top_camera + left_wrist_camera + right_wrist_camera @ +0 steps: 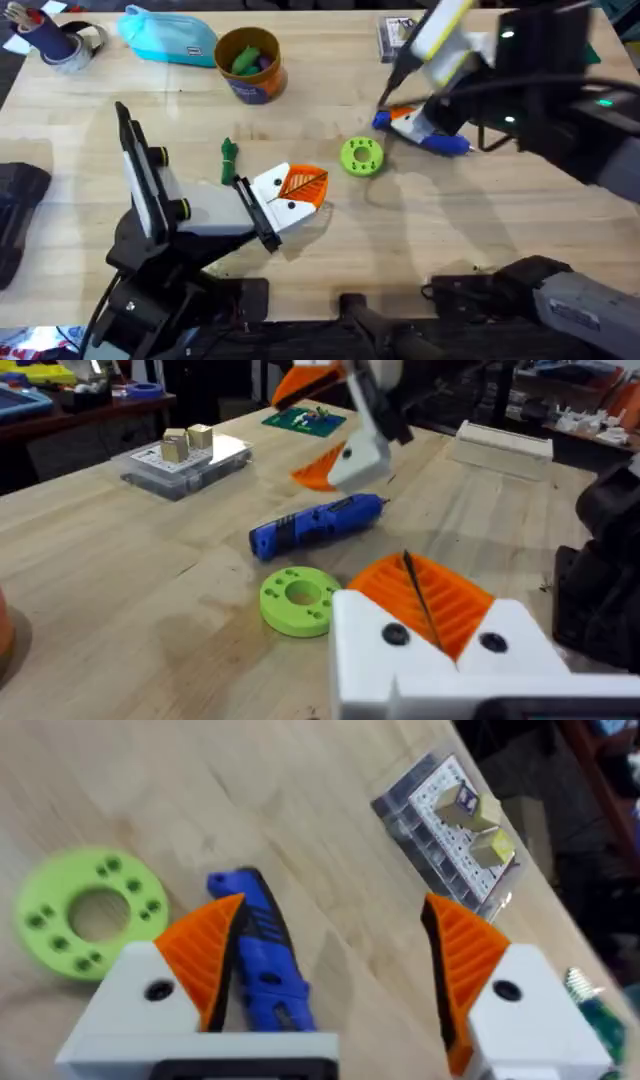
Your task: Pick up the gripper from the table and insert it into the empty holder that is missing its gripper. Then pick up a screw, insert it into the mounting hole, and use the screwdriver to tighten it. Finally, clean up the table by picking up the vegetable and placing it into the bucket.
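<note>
The blue screwdriver (432,141) (318,525) (262,965) lies on the table at the right. My right gripper (400,118) (333,908) hovers over its end, open, with the tool just inside one orange finger (205,945). My left gripper (310,186) (422,582) is raised over the table's middle, its orange pads shut together with a thin dark line between them. The dark-green vegetable (229,158) lies just left of it. At the back stands the bucket (262,86), with green and purple pieces inside. The loose gripper, the holder and the screw are out of view.
A lime-green disc with holes (361,157) (297,598) (92,912) lies between the two grippers. At the back are a clear parts box (398,35) (455,830), a light-blue pouch (170,38) and a tape roll (70,45).
</note>
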Robot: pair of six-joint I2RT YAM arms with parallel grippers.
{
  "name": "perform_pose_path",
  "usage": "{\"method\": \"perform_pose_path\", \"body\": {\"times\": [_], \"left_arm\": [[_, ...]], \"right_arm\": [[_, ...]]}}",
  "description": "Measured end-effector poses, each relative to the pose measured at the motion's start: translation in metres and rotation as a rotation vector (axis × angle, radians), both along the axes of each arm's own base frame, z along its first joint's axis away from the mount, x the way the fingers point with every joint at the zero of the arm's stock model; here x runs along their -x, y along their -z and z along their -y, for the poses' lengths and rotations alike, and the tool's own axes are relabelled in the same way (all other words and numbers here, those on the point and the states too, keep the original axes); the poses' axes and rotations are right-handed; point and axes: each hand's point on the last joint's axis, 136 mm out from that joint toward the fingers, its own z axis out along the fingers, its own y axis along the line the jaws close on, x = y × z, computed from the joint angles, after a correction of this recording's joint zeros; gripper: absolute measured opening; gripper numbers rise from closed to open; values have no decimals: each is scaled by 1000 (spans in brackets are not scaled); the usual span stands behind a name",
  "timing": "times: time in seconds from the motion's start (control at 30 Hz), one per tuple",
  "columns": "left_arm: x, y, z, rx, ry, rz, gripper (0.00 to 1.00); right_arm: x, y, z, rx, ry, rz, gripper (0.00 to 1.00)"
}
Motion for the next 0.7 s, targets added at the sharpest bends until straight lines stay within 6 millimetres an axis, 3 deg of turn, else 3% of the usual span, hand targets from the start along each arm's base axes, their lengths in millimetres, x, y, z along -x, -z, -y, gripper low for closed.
{"method": "perform_pose_path", "body": {"times": [0.2,0.47,0.7], "left_arm": [[0,0,0,0,0,0,14],[0,0,0,0,0,0,14],[0,0,0,0,0,0,14]], "right_arm": [[31,-22,-10,-325,125,-114,996],[78,-6,-33,-586,192,-441,996],[84,-7,-40,-707,271,-544,996]]}}
